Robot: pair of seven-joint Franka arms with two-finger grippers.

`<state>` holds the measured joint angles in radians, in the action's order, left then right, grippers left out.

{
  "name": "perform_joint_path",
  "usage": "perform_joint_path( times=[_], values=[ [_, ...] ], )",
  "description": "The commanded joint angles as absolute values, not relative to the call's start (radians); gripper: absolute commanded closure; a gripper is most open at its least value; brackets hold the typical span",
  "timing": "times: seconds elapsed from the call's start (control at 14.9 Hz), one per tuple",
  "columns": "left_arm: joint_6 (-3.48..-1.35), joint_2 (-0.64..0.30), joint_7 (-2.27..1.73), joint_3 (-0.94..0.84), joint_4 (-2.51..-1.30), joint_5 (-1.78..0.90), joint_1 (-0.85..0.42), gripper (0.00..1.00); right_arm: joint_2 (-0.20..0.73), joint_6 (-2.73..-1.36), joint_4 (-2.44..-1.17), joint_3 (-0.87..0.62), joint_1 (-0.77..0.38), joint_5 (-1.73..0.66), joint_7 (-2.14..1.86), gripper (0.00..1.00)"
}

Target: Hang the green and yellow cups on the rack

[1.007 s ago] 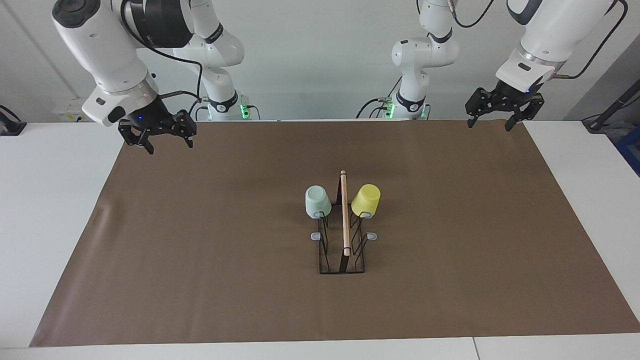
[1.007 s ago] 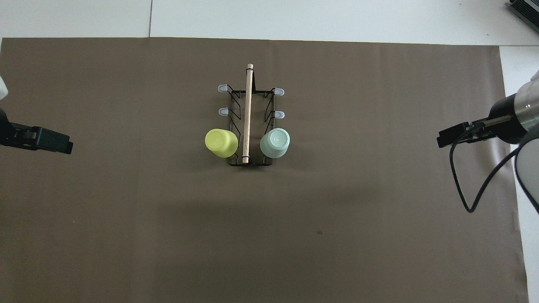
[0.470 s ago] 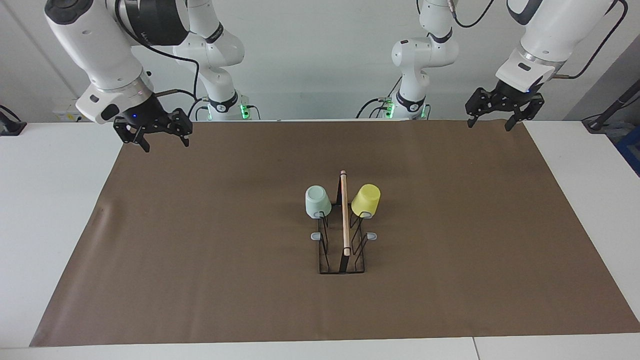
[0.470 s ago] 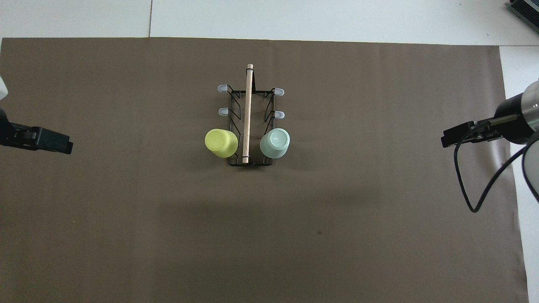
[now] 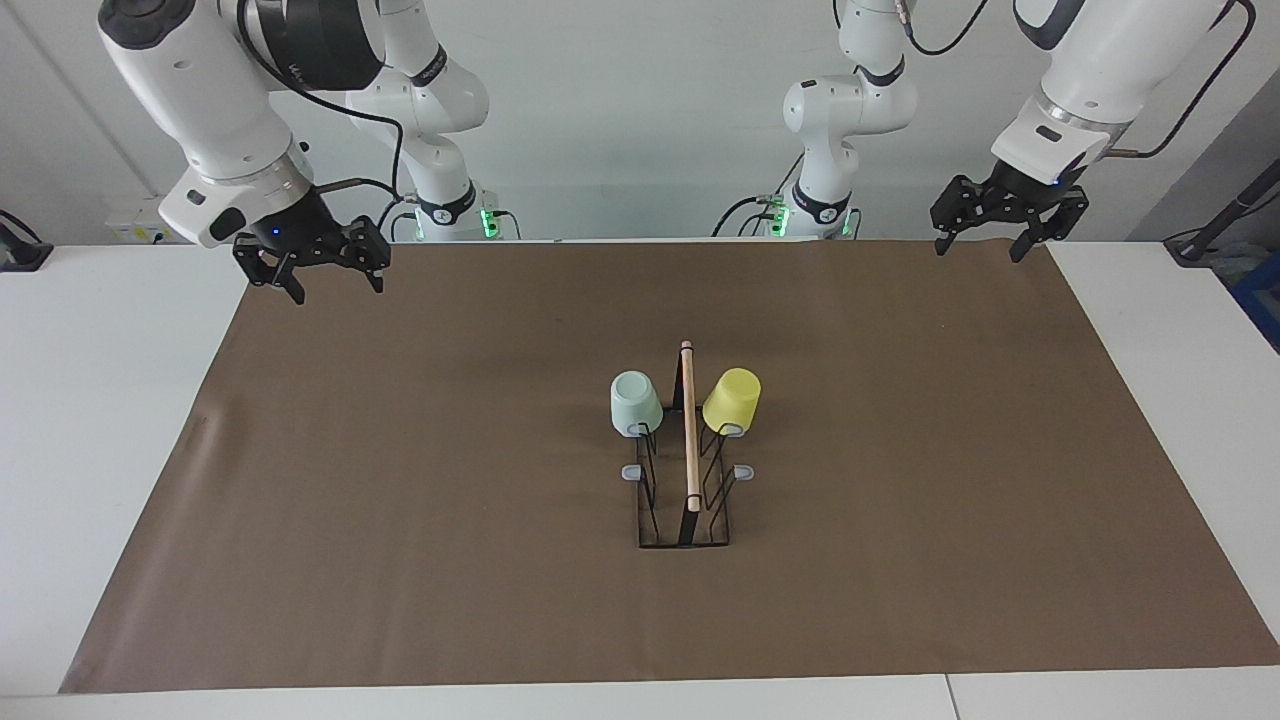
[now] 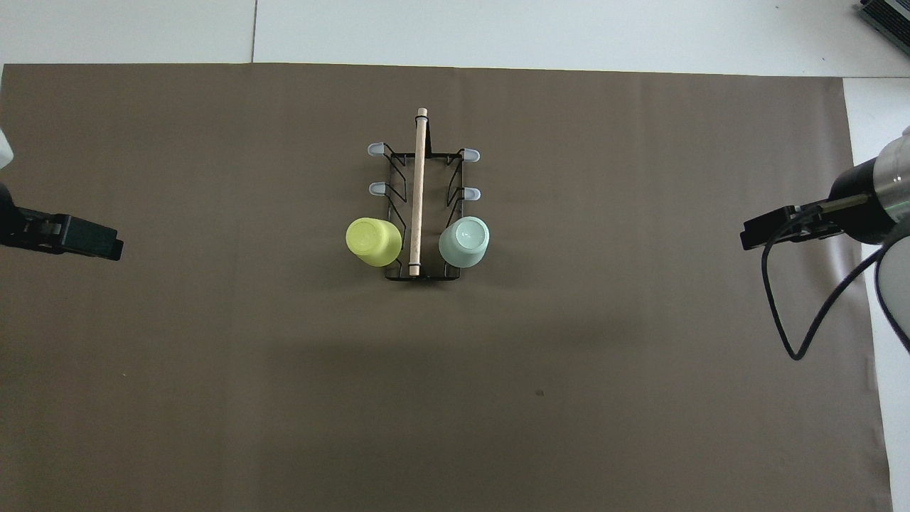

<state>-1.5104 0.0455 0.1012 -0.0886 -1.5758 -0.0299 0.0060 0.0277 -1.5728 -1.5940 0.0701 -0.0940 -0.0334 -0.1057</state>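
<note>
Pale mint green plastic cup [image 5: 635,402] and bright yellow plastic cup [image 5: 732,400] hang upside down on the black wire rack [image 5: 686,500], on its pegs nearest the robots. Left gripper [image 5: 979,246] and right gripper [image 5: 338,286] both released, empty, raised over the brown mat's [image 5: 400,520] sides.

Matt brown paper sheet [image 5: 400,480], black wire rack [image 5: 682,500] with wooden rod, smooth plastic cups [image 5: 634,402]

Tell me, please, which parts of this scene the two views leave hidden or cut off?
- Pegs under the green cup and the yellow cup: covered by the cups in both views, so how deep each cup sits cannot be told.
- Left pincer: overhead view cuts it off at the frame edge; only a black part shows.
- Right arm: likewise cut off overhead.
- Rack base wires: too thin to trace.
</note>
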Motion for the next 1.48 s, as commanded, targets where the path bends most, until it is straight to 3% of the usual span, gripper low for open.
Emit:
perform_joint_path(
  times=[0.0, 1.41],
  values=[
    [-1.494, 0.063, 0.115, -0.091, -1.585, -0.037, 0.015, 0.00, 0.031, -1.562, -1.582, 0.058, -0.091, -0.011, -0.084, 0.00],
    [-1.494, 0.063, 0.115, -0.091, -1.585, -0.037, 0.015, 0.00, 0.032, -1.574, -1.578, -0.011, -0.006, -0.014, -0.067, 0.00]
  ],
)
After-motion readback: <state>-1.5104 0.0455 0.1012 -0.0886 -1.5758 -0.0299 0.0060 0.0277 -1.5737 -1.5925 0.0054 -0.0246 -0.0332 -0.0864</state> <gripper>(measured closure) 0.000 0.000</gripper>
